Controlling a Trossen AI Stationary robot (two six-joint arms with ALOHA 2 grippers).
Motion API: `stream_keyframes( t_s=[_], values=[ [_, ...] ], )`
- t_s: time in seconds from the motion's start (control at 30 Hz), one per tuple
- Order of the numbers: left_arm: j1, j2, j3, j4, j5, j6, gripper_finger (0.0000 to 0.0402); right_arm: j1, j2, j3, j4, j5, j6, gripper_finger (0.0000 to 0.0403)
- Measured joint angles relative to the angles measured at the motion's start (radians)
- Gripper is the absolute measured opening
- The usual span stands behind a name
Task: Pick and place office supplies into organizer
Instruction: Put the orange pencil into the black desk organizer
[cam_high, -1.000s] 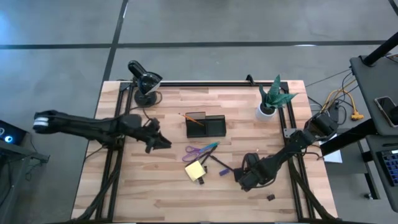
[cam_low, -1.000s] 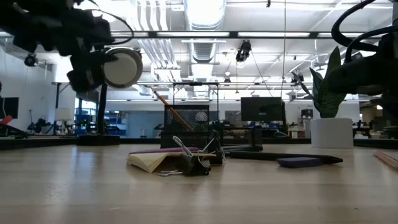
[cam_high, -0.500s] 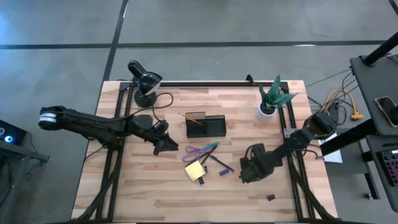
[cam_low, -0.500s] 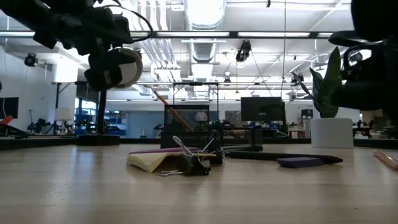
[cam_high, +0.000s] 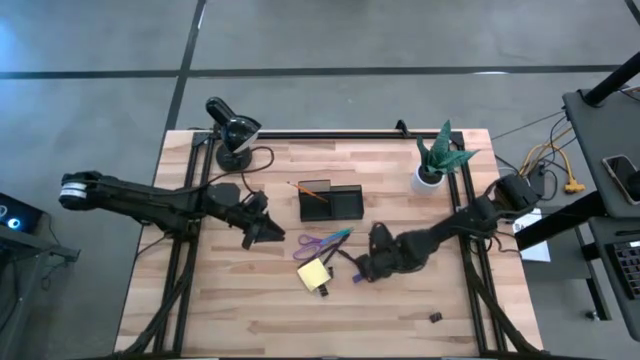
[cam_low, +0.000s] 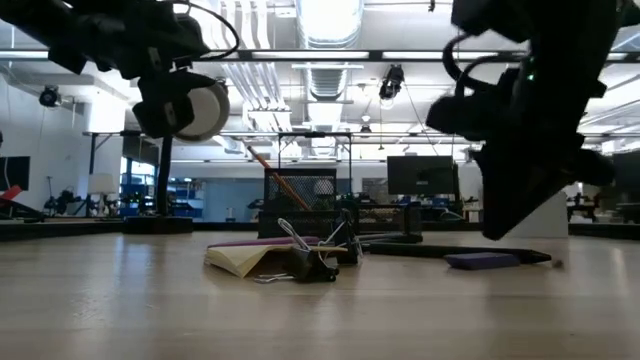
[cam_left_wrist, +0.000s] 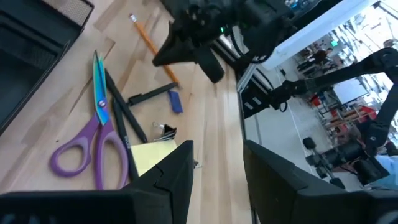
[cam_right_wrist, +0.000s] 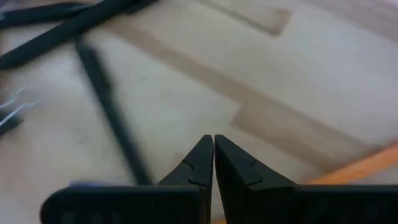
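Reach step: my right pincer (cam_high: 366, 268) pressed together, empty, near pens (cam_high: 350, 262). Left pincer (cam_high: 272, 236) spread (empty) beside scissors (cam_high: 318, 243). Next: right must open before grabbing.

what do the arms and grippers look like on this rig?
Both arms are dark, near black, built of slim jointed links. The left arm carries a pale grey-white cap at its outer joint. The right arm is dark throughout; a small green light glows on it in the low view. Each gripper has two black fingers with straight inner edges: left gripper, right gripper. No markings legible.
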Motion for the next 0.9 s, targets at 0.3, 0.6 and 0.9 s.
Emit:
stream_keyframes(
  t_s=[0.3, 0.6, 0.9],
  values=[
    [0.000, -0.006, -0.001, -0.003, -0.001, 0.001, 0.0122, 0.037, -0.003, 0.057, -0.321, -0.020, 0.367, 0.0010],
    [-0.001, -0.006, -0.003, -0.004, -0.001, 0.018, 0.0122, -0.021, 0.015, 0.061, -0.334, -0.038, 0.341, 0.0066],
    [-0.002, -0.008, -0.009, -0.001, 0.010, 0.017, 0.0122, -0.032, 0.005, 0.059, -0.637, -0.056, 0.543, 0.0100]
  ],
)
